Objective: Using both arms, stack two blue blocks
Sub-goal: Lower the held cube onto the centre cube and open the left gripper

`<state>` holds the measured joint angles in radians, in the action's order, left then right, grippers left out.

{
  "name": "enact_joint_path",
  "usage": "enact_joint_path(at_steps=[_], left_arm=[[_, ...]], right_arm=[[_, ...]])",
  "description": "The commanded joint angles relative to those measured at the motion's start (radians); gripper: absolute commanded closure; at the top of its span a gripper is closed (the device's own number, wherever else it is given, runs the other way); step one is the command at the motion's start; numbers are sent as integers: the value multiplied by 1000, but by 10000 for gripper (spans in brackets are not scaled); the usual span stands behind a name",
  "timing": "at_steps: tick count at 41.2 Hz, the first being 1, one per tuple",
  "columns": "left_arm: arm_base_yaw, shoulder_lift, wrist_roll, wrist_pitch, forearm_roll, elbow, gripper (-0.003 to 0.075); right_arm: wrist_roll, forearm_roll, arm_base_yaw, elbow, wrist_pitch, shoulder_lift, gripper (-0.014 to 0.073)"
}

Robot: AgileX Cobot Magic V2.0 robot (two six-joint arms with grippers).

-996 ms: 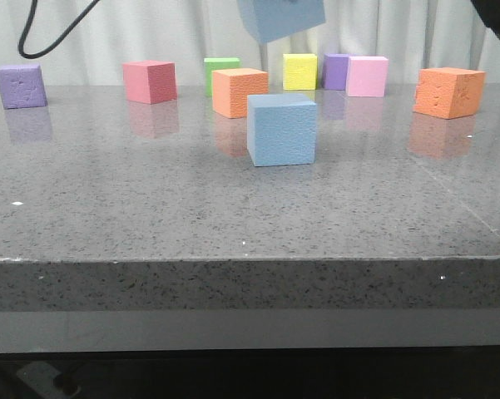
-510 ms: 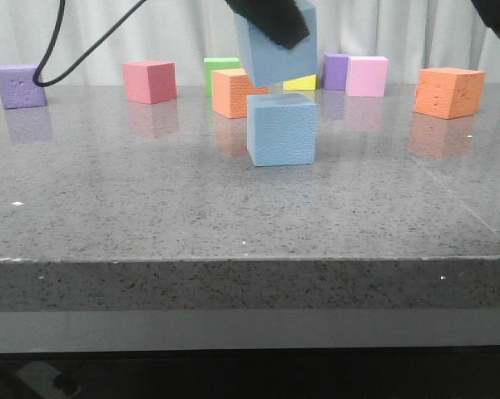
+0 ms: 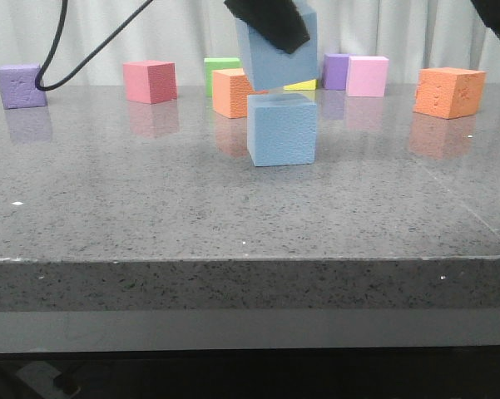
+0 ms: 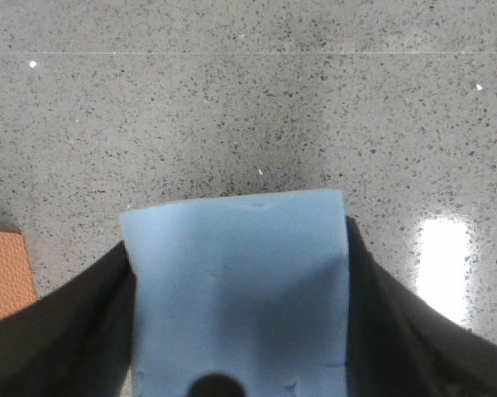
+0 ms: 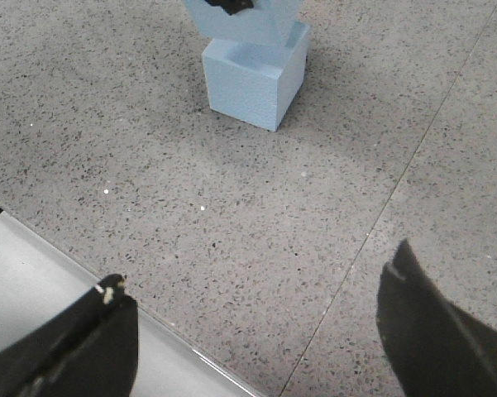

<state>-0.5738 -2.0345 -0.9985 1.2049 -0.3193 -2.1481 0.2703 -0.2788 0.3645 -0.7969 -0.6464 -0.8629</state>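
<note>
Our left gripper (image 4: 236, 364) clamps the upper blue block (image 3: 276, 54) by opposite side faces, tilted just above the lower blue block (image 3: 282, 129) mid-table. We judge this pebbled foam light, soft and grippy. Our right gripper (image 5: 256, 331) is spread wide, empty.

The left gripper (image 3: 270, 21) is seen as a matte black mass with a rough, angular lower edge. A thin black cable (image 3: 54, 58) is looped down from it on the left. Its fingers (image 4: 58, 331) are shown as broad, dark, tapering wedges. The right gripper (image 5: 256, 331) has black, claw-like fingers (image 5: 434, 327), one tipped with a pale scuff.
</note>
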Motion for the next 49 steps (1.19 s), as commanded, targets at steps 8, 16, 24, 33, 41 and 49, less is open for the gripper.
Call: enact_joint_path(at_steps=[8,16,24,33,41,49], left_arm=[[-9,57,-3,-86,-16,-4,343],[-9,57,-3,-92,-32,-4,247],[-9,57,-3,-58,-34,-4,243],[-9,57,-3,-55,-44,-4,235],[-9,57,-3,-55,-60,-4,172],[-9,57,-3,-57,-49,-4,124]], right_arm=[[9,-17,-6,-22,55,12,-5],[9,-17,-6,-22,55,12,-5],[9,-17,-6,-22,55,12,-5],[9,-17,-6,-22,55,12,-5],[9,-17,-6,-22,55,12,-5],[9,-17,-6,-22,55,12,-5]])
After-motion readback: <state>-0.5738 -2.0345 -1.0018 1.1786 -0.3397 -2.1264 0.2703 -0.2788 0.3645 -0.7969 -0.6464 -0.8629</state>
